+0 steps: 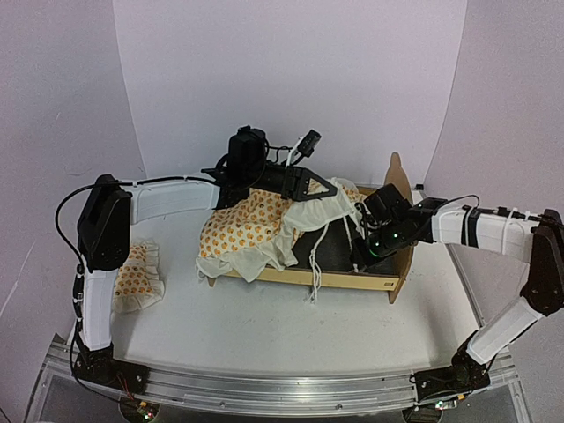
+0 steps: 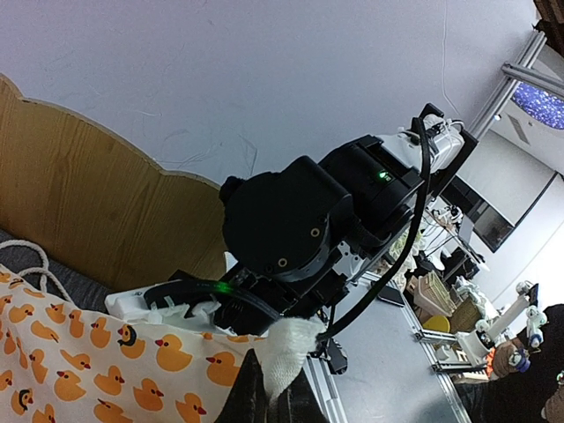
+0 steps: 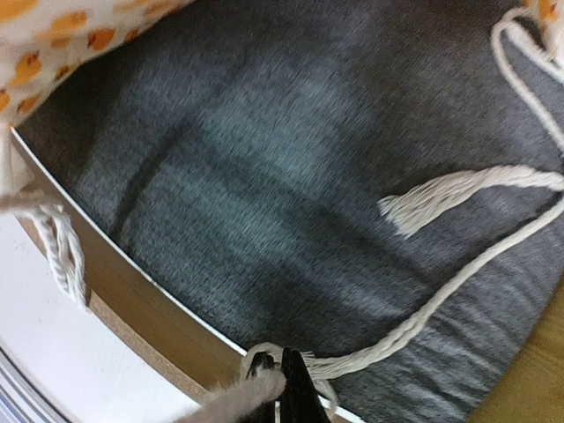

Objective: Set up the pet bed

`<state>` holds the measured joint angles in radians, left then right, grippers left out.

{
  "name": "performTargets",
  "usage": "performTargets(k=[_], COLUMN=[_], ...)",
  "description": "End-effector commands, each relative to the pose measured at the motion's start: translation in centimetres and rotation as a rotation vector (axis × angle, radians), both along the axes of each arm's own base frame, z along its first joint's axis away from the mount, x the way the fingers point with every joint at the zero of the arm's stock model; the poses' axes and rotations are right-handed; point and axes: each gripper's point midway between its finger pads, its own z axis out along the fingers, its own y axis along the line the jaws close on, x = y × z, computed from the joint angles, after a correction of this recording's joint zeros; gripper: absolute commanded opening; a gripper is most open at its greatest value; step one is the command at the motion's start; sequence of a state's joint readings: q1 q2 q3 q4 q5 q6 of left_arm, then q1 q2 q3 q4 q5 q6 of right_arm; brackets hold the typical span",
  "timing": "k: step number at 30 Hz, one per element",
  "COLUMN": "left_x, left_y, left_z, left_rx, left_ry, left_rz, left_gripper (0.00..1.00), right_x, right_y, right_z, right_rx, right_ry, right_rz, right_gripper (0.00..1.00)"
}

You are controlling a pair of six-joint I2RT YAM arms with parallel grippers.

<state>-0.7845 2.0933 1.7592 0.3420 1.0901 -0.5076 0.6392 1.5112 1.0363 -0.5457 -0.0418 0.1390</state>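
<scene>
We see the bed [image 1: 352,280] mid-table, its grey base [image 3: 264,176] half bare. Our left gripper [image 2: 275,388] pinches the cover [image 1: 247,225] by its edge; the right gripper [image 3: 284,392] pinches 1 tie cord [image 3: 423,317] at the near rail. We judge spreading, tying and the pillow [image 1: 139,278] remain.

- A cream mattress cover [image 1: 251,225] printed with orange ducks is seen bunched and partly lifted at the middle of the table [image 1: 264,339].
- White twisted tie cords [image 3: 458,185], one frayed at its end, are trailed from it.
- A small matching ruffled pillow [image 1: 139,278] is laid flat on the table, well to the left.
- A plain pale backdrop [image 1: 291,70] is set behind.
</scene>
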Motion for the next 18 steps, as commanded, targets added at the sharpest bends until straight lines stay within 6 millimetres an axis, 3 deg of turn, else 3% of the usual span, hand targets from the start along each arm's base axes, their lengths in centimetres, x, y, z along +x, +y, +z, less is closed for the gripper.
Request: performTargets(k=[1, 6, 13, 16, 18], left_x=[-0.9, -0.7, -0.6, -0.8, -0.9], left_y=[0.8, 0.6, 0.5, -0.1, -0.5], left_z=[3.8, 3.3, 2.3, 1.5, 1.1], left_rx=[-0.082, -0.074, -0.059, -0.048, -0.043], left_ry=[-0.075, -0.063, -0.045, -0.031, -0.023], left_rz=[-0.005, -0.001, 0.008, 0.004, -0.003], left_gripper=[0.0, 0.0, 0.0, 0.0, 0.0], right_x=[-0.8, -0.6, -3.0, -4.1, -4.4], right_y=[1.3, 1.7, -0.9, -1.6, -1.5], right_z=[-1.2, -2.5, -2.9, -1.8, -0.4], right_rx=[0.078, 0.063, -0.012, -0.003, 0.035], right_ry=[0.05, 0.066, 0.175, 0.236, 0.243], right_rz=[0.031, 0.058, -0.041, -0.114, -0.147], right_gripper=[0.0, 0.0, 0.0, 0.0, 0.09])
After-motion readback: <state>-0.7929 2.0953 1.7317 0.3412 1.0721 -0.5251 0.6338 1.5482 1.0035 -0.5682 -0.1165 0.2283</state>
